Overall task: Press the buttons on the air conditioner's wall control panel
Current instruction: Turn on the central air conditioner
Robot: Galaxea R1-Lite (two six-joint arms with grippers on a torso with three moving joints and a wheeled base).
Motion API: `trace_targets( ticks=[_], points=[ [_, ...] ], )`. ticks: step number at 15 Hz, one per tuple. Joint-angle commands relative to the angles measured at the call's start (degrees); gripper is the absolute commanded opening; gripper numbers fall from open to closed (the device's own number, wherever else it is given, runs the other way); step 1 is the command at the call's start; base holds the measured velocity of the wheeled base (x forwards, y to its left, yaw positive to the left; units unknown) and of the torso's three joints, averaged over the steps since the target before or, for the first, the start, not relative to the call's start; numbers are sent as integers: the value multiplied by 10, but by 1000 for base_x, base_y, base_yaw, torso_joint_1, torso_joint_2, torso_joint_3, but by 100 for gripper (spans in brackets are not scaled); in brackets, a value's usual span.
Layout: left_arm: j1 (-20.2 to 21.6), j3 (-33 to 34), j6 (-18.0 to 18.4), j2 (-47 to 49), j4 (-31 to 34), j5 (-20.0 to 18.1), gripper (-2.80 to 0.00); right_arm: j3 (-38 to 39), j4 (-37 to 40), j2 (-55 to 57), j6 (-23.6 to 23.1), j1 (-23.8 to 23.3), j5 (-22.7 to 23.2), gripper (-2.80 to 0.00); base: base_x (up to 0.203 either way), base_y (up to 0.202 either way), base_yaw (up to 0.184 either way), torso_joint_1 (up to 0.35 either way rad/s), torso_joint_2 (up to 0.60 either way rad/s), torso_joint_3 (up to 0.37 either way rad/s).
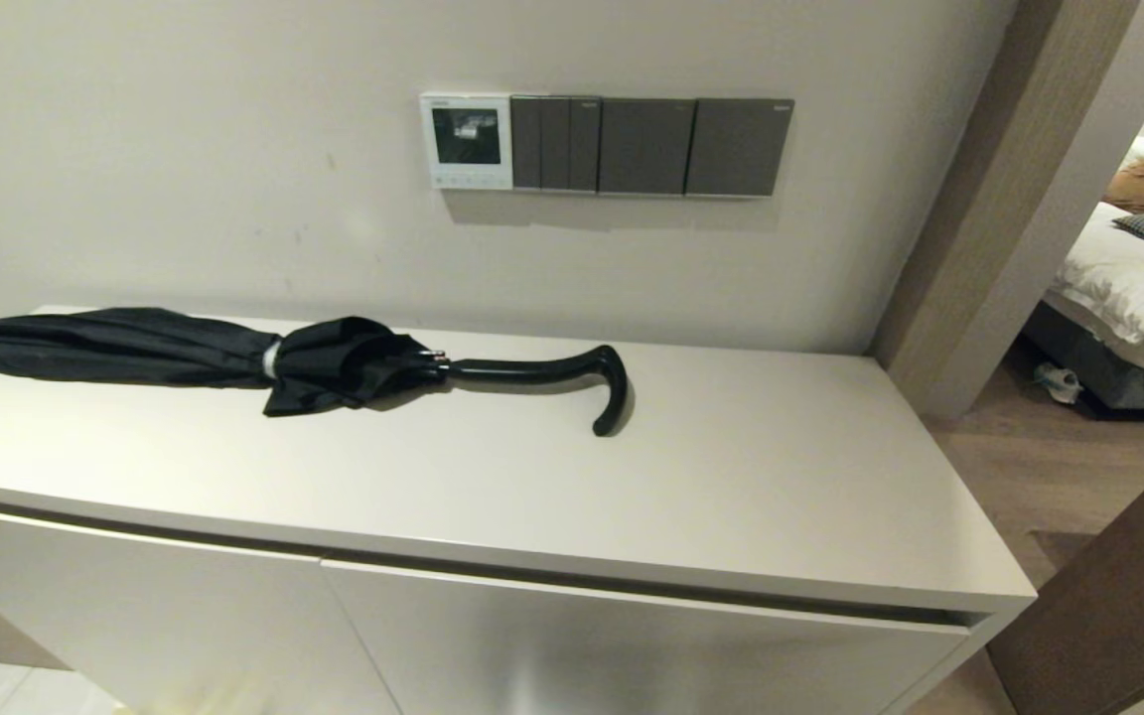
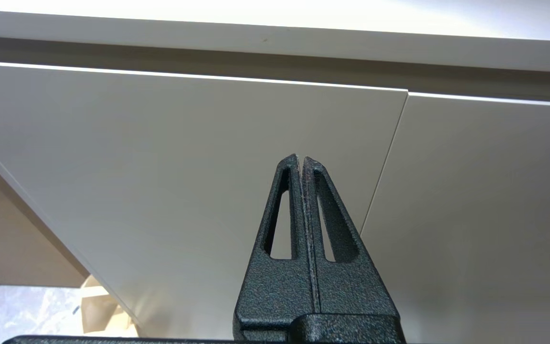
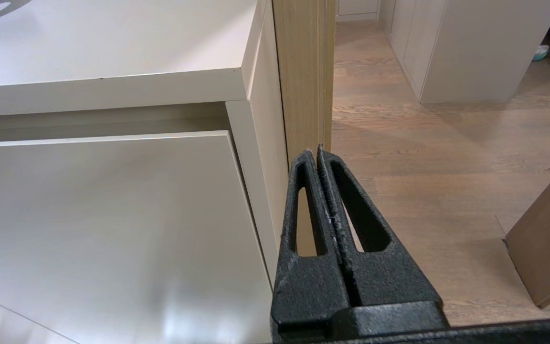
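The air conditioner's wall control panel is a small white square with a dark screen, on the wall above the cabinet. Its tiny pale buttons run along its bottom edge. Neither gripper shows in the head view. My left gripper is shut and empty, low in front of the cabinet doors. My right gripper is shut and empty, low beside the cabinet's right corner. Both are far below the panel.
Three dark grey switch plates sit right of the panel. A folded black umbrella lies on the white cabinet top. A wooden door frame stands at the right, with a bedroom behind it.
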Motion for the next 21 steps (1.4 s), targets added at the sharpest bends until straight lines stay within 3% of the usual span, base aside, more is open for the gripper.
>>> trace_targets(
  ticks=[1, 3, 6, 8, 12, 14, 21],
  points=[
    [0, 0, 1, 0, 0, 0, -280, 2, 0, 0, 0, 0, 0, -280, 0, 0, 0, 0, 0, 0],
    [0, 0, 1, 0, 0, 0, -280, 2, 0, 0, 0, 0, 0, -280, 0, 0, 0, 0, 0, 0],
    [0, -69, -3, 1, -12, -2, -280, 2, 0, 0, 0, 0, 0, -280, 0, 0, 0, 0, 0, 0],
    [0, -73, -3, 3, -9, -3, -280, 2, 0, 0, 0, 0, 0, -280, 0, 0, 0, 0, 0, 0],
    [0, -167, -3, 47, 30, -6, -280, 2, 0, 0, 0, 0, 0, -280, 0, 0, 0, 0, 0, 0],
    [0, -172, -4, 50, 30, -7, -280, 2, 0, 0, 0, 0, 0, -280, 0, 0, 0, 0, 0, 0],
    [-2, -401, -38, 299, -5, -38, -280, 2, 0, 0, 0, 0, 0, -280, 0, 0, 0, 0, 0, 0]
  ],
)
